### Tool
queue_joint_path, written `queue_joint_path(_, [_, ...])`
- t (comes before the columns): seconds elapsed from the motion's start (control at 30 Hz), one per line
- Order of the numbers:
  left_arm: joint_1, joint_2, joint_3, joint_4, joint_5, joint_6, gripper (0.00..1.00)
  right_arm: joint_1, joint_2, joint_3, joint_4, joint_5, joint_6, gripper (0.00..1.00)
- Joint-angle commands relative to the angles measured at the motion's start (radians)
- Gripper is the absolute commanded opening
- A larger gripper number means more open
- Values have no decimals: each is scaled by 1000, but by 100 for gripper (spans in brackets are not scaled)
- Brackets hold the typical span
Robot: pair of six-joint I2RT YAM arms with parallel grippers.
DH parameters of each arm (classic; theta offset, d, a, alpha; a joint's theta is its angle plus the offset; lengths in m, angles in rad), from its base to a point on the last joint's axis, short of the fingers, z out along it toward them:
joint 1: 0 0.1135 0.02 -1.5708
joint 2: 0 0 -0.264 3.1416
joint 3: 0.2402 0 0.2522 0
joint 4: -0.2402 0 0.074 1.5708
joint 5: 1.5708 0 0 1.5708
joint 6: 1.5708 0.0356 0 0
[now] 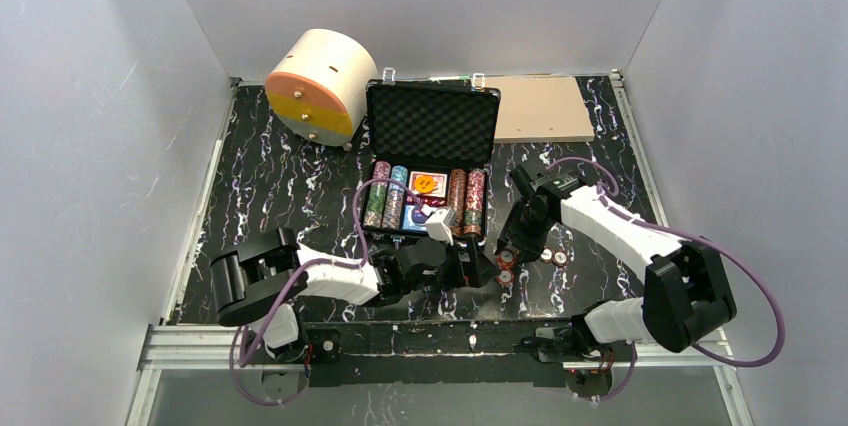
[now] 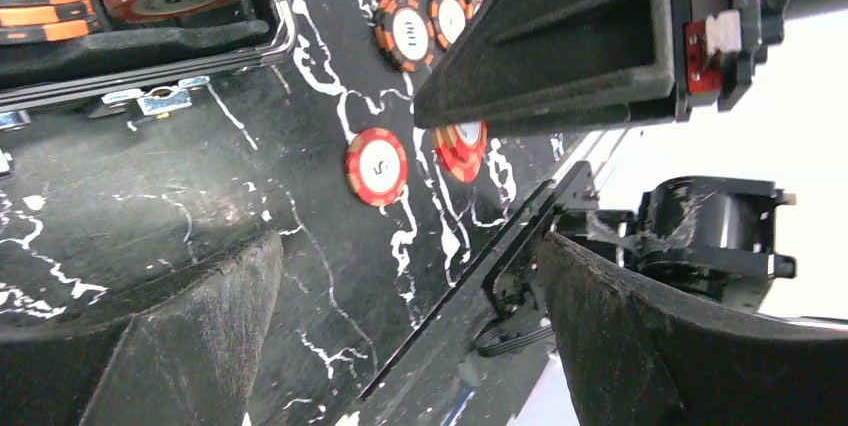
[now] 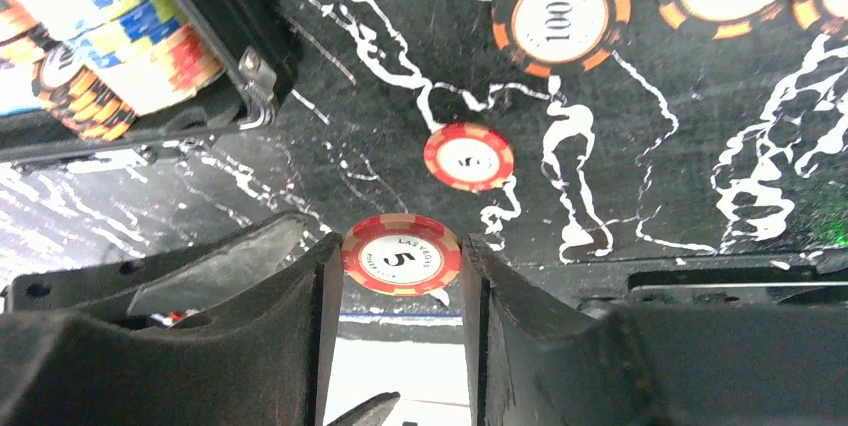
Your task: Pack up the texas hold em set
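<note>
- While the case [image 1: 432, 126] sits open at mid-desk, its lid stands upright on the far side, and rows of chips flank a deck [image 1: 427, 184] in the near tray.
- The right tool [image 3: 402, 244] is partly closed on a red chip [image 3: 400, 261] marked 5. Both fingers pinch it edge to edge, just right of the case's near right corner.
- The left tool [image 2: 410, 266] gapes wide and holds nothing, low over the desk [image 2: 150, 196] close beside the right tool.
- A second red chip [image 2: 377, 166] lies flat on the desk near both tools.
- Orange-and-black 100 chips [image 3: 560, 11] lie loose further right.
</note>
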Motion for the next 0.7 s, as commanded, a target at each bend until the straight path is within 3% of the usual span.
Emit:
queue_joint_path(0.0, [-16,0,16,143,-103,-92,95,-7,-57,42,-46,-93,27,34])
queue_joint_path(0.2, [-17,26,31,166,-174,-201,90,-7,-83,56,-59,-116,38,34])
queue_joint_path(0.43, [-18,57,63,171,-193,-245,54,-7,-100,61,-60,-140,46,34])
queue_joint_path(0.53, [-20,77,60,174,-208,-315,42,-8,-102,46,-39,-163,47,34])
queue_joint_path(0.67, [-21,88,79,172,-215,-302,28,-8,-96,49,-66,-160,28,34])
